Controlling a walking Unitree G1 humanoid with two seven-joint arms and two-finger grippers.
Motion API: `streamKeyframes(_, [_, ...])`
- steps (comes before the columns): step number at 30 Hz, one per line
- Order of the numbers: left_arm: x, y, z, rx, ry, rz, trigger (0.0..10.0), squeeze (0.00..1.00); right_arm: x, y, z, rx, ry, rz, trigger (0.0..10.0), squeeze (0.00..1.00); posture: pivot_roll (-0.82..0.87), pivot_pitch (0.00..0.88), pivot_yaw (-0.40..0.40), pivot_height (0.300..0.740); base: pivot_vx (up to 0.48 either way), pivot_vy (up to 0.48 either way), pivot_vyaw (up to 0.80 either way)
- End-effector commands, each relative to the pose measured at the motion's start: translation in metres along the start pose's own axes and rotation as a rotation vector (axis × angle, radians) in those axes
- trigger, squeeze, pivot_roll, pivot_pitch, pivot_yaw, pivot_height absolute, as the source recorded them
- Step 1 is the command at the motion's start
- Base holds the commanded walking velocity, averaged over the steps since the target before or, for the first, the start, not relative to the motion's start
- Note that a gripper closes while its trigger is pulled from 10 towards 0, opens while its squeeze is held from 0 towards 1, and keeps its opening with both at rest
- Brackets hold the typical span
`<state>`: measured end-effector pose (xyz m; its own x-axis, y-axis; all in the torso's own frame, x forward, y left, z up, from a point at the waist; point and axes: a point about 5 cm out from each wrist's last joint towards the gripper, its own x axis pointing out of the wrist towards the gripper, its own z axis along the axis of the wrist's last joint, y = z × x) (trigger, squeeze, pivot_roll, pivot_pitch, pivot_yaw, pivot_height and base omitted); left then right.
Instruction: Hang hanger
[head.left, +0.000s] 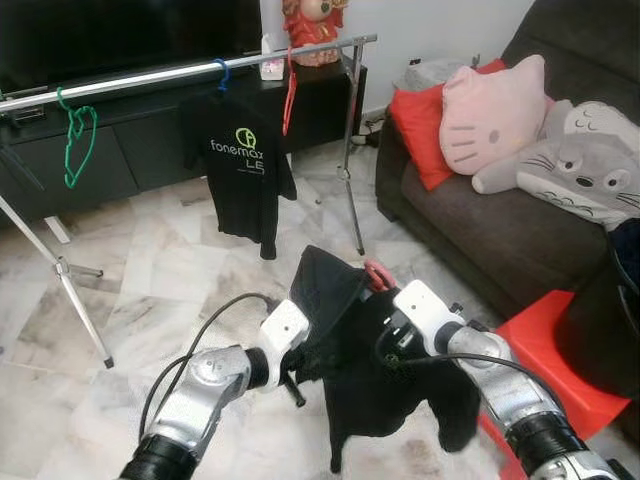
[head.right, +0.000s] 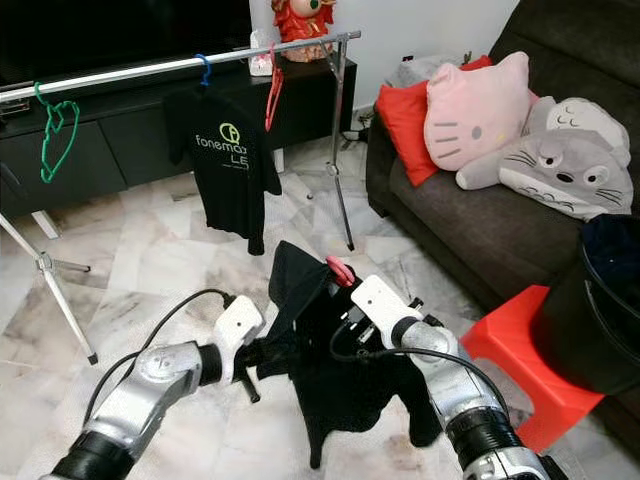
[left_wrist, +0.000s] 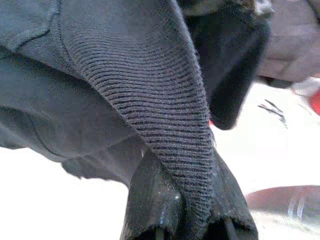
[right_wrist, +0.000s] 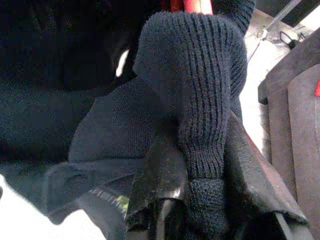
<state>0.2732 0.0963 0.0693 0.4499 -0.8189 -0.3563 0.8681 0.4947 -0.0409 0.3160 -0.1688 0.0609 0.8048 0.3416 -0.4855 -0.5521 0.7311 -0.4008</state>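
Both grippers, left (head.left: 300, 375) and right (head.left: 385, 330), pinch a black knit garment (head.left: 370, 370) on a red plastic hanger (head.left: 378, 272); carrying step, next lift toward the silver metal rail (head.left: 180, 72) at eleven o'clock.

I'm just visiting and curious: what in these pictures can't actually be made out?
- Pink hanger: just a tip peeks out in the eye views; the black garment covers the rest.
- Left gripper: ribbed cloth wraps its fingers in the left wrist view.
- Rack rail: cut off at the left edge, eye views.
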Motion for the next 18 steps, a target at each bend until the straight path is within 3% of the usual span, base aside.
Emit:
streamKeyframes(1, [0.0,-0.008,0.003,0.0,-0.007,-0.067,10.0,0.95,0.0,-0.013,0.013,0.042,-0.069,-0.052,0.0,0.0,-0.11,0.0,-0.02,0.74,0.0,0.0,0.0])
streamKeyframes(3, [0.0,-0.009,0.004,-0.002,-0.011,-0.074,10.0,0.95,0.0,-0.012,0.015,0.043,-0.08,-0.046,0.0,0.0,-0.11,0.0,-0.02,0.74,0.0,0.0,0.0])
streamKeyframes(4, [-0.001,-0.011,0.006,0.003,-0.012,-0.086,10.0,1.0,0.001,-0.01,0.019,0.041,-0.104,-0.028,0.0,0.0,-0.11,0.0,-0.02,0.74,0.0,0.0,0.0])
streamKeyframes(18, [-0.001,-0.015,0.007,0.012,0.007,-0.105,10.0,1.0,-0.008,-0.01,0.024,-0.025,-0.22,0.046,0.0,0.0,-0.12,0.0,-0.019,0.74,0.0,0.0,0.0])
